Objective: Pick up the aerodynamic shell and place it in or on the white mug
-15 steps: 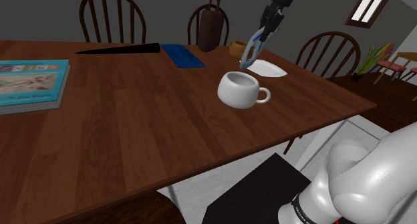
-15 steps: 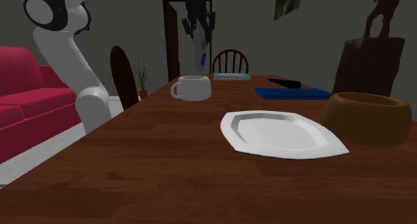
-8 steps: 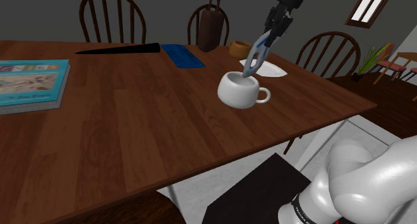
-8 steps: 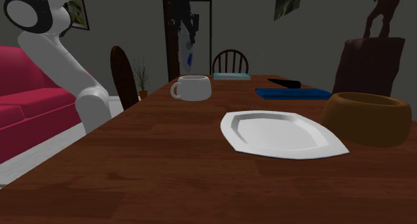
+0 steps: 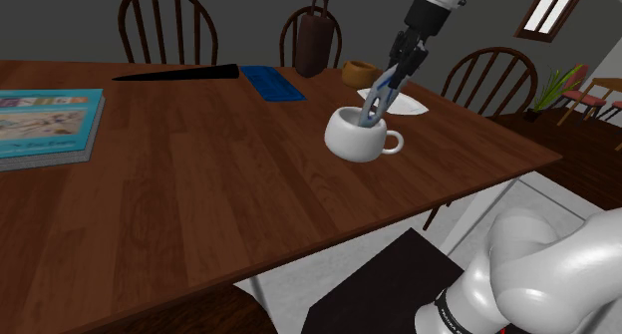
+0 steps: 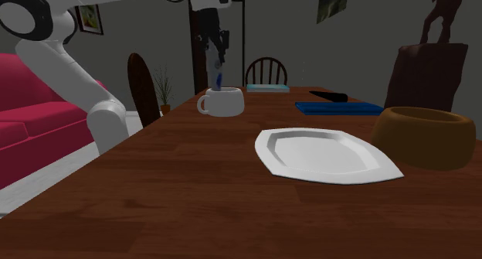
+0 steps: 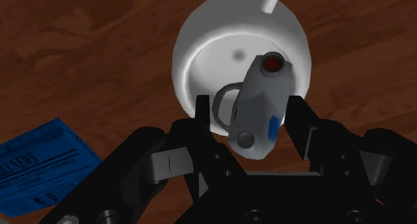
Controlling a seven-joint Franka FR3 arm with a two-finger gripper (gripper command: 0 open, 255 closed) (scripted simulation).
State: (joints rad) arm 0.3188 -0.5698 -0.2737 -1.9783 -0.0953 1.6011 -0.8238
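Dark wood makes up the dining table [image 5: 199, 182], which has spindle-back chairs around it. A teal book [image 5: 45, 123], a blue newspaper [image 5: 271, 83], a white plate [image 6: 324, 153] and a brown bowl [image 6: 423, 134] lie on it, well apart from the work.

The white mug [image 5: 351, 140] stands near the table's edge, its handle toward the shoulder view's right. Above it the black gripper [image 5: 389, 78] is closed part-way on the aerodynamic shell [image 5: 373, 105], a slim grey-blue body. In the wrist view one finger [image 7: 204, 116] presses on each flank of it.

The shell's long axis runs close to upright. It leans with the hand, so that in the shoulder view it slopes from upper right down to lower left. Its lower end, which bears a dark red spot in the wrist view, points down into the mug's mouth and sits at about rim level. Whether it touches the mug's floor cannot be told.

The step in hand looks like the final lowering and release. It would go best with that end kept over the middle of the opening, away from the rim and the handle side. A straight descent until more of the body is below the rim would help, since so long a thing will likely lean on the wall once released. The fingers should then part and lift straight up, so they do not nudge the mug.
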